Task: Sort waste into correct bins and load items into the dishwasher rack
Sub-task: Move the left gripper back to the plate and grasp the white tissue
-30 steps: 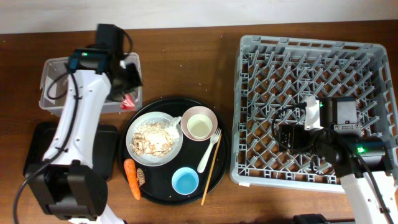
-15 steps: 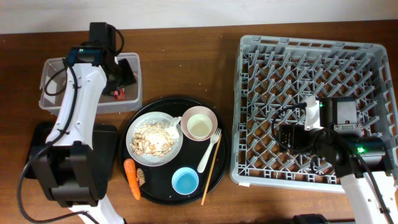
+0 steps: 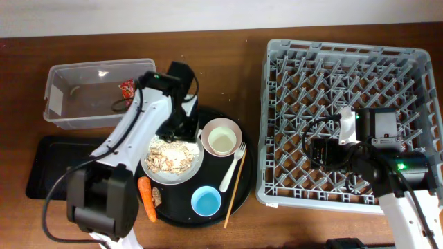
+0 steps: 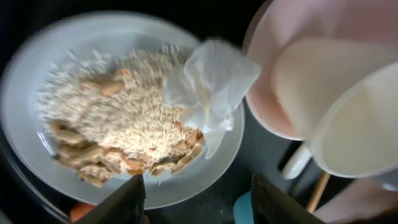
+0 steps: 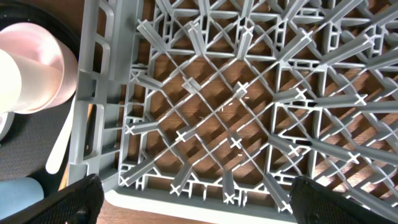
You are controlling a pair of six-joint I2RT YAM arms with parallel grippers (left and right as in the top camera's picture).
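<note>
Crumpled red wrapper [image 3: 127,88] is lying in the clear plastic tub [image 3: 76,104], upper left. Left gripper [image 4: 202,202], jaws apart, is hovering over crumpled white tissue [image 4: 208,81] on white round plate [image 4: 22,81]; grey lattice rack [image 3: 332,47] is sitting empty.

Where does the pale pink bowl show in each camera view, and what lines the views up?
Overhead: the pale pink bowl sits near the picture's centre, on the upper right of the round black tray.
Left wrist: upper right corner, cut by the edge.
Right wrist: upper left edge, outside the dishwasher rack.
Shared landmark: the white cup standing inside it.
</note>
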